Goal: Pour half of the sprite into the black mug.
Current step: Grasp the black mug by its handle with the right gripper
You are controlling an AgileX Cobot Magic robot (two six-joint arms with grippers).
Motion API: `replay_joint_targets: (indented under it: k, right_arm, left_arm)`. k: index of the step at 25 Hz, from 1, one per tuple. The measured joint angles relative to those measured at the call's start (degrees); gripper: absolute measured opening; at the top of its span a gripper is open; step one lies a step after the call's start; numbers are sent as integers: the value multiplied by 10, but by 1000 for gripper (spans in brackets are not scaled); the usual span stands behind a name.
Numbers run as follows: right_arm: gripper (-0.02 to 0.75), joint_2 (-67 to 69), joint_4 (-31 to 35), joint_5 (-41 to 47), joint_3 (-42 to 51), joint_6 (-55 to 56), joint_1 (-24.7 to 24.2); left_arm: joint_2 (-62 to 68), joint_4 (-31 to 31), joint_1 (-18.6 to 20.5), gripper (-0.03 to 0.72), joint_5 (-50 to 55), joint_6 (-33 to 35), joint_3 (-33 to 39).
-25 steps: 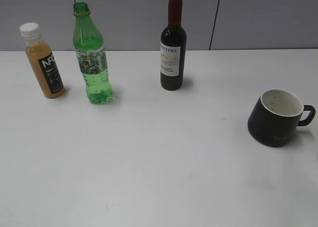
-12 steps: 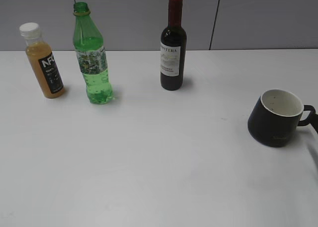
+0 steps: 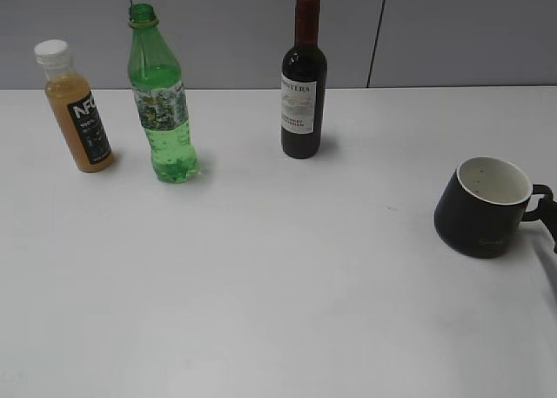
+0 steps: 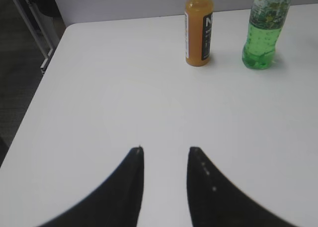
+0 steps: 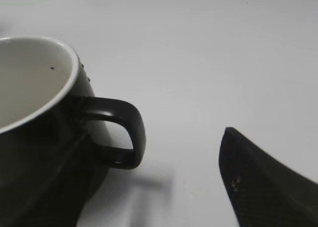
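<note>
The sprite [image 3: 161,93], a capless green bottle with clear liquid, stands upright at the back left of the white table [image 3: 278,285]; the left wrist view shows the sprite [image 4: 263,43] far ahead to the right. My left gripper [image 4: 166,150] hovers over bare table, open, holding nothing. The black mug [image 3: 484,206] with a white inside sits at the right, its handle [image 5: 119,137] pointing right. My right gripper [image 5: 154,132] is open wide around the handle without touching it. One finger [image 5: 263,187] is right of the handle; the other blends with the mug's dark body.
An orange juice bottle [image 3: 77,106] with a white cap stands left of the sprite. A dark wine bottle [image 3: 303,76] stands at the back centre. The table's left edge [image 4: 44,88] runs close to my left gripper, with floor beyond.
A dark finger of my right gripper has come in from the right edge beside the mug's handle. The bottles and the mug have not moved.
</note>
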Motion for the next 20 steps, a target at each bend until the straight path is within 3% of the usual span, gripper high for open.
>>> replay_joint_targets:
  k: [20]
  right_arm:
    - [594,54,-17,0,-50,0,0]
  left_arm:
    - [0,0,0,237,0,0,0]
